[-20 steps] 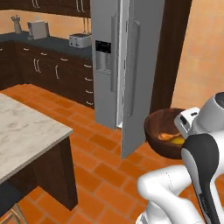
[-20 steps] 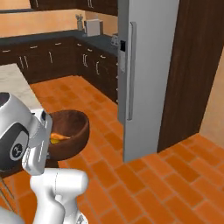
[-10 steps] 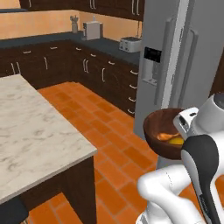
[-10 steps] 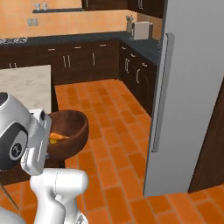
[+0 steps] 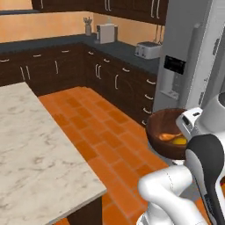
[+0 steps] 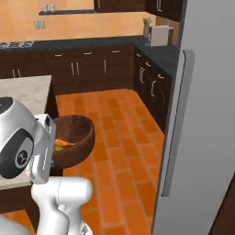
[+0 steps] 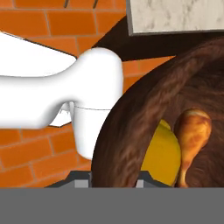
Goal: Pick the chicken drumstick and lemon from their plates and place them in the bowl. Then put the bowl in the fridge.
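I am watching the pincer (image 7: 114, 177) clamping the rim of the bowl (image 5: 169, 133), its tips sitting close together on either side of the dark wooden wall in the hand view. The bowl is hanging in the air above the orange tiled floor (image 5: 101, 127), carried beside the white arm, and nothing else is supporting it.

Inside the bowl, the chicken drumstick (image 7: 190, 140) is lying with its thick golden end up in the hand view and its thin bone running down toward the pincer. The lemon (image 7: 164, 154) is sitting just beside it, touching the inner wall of the bowl close to the clamped rim. In the left base view both are showing as an orange and yellow patch low in the bowl.

The fridge (image 5: 193, 52) is standing at the right edge of the left base view, its grey dispenser panel facing me just behind the bowl. In the right base view its door and long vertical handle (image 6: 173, 121) are filling the right side.

The marble surface (image 5: 30, 149) is lying well apart from the bowl on the left.
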Controlling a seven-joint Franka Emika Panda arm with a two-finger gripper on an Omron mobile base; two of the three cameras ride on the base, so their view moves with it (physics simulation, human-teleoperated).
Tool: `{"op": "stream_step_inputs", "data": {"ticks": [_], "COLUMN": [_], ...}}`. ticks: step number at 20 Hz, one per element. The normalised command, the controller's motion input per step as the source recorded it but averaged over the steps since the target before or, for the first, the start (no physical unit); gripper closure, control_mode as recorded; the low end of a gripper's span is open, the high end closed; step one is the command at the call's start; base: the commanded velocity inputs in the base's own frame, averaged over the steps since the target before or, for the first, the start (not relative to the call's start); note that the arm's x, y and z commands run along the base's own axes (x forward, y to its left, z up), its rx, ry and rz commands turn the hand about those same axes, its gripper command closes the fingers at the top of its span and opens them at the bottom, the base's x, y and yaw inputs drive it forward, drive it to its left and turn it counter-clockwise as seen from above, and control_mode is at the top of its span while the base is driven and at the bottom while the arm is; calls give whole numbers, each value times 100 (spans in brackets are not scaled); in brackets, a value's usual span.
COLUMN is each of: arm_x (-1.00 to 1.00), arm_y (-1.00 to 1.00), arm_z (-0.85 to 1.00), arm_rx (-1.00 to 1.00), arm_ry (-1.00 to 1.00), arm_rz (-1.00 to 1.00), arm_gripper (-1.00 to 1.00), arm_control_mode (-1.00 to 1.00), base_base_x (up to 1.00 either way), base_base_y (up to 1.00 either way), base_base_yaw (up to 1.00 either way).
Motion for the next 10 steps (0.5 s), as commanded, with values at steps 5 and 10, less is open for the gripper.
{"op": "stream_step_inputs", "data": {"ticks": [5, 10], "arm_x": [0, 0], "arm_y": [0, 0], "arm_z": [0, 0], "arm_rx": [0, 0], "arm_ry": [0, 0], "arm_rz": [0, 0], "arm_gripper": [100, 100], "arm_control_mode": [100, 100], "base_base_x": [100, 94], "base_base_y": [-3, -28], "base_base_yaw": [13, 7]}}
